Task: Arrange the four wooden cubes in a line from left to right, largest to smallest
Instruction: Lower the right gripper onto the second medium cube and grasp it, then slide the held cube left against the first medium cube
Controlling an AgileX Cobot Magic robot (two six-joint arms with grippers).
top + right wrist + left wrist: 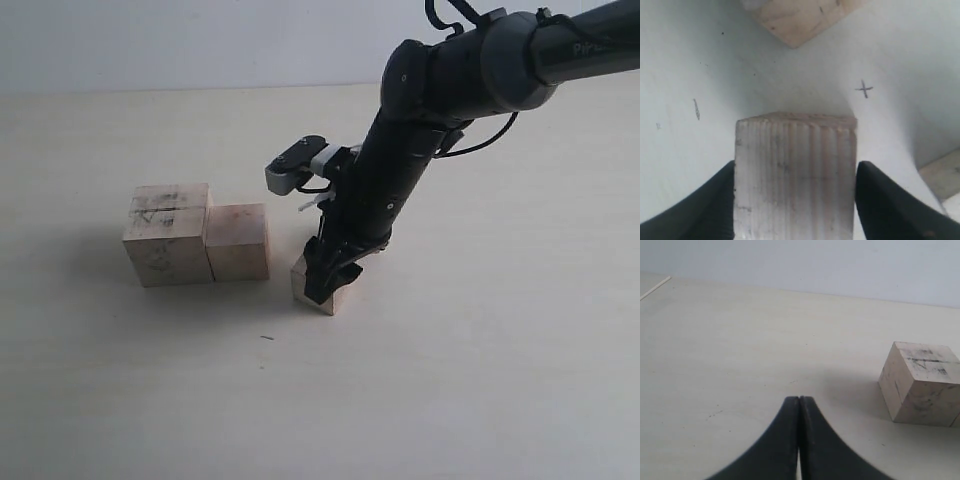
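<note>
Cube (299, 284) sits lower centre of the exterior view, near the second cube (237, 242), which touches the largest cube (165, 235). Right fingers (705, 210) clamp its opposite flat faces. Judged light, rigid, dry-surfaced; a mid-face hold suits. Left fingers (782, 440) are pressed together, empty.

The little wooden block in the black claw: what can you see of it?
The small cube is pale raw wood with fine grain lines and faint grey smudges. The right gripper clamps it, black jaws on two opposite sides. It sits low at the table, right of the second-largest cube, apart from it, turned askew.
</note>
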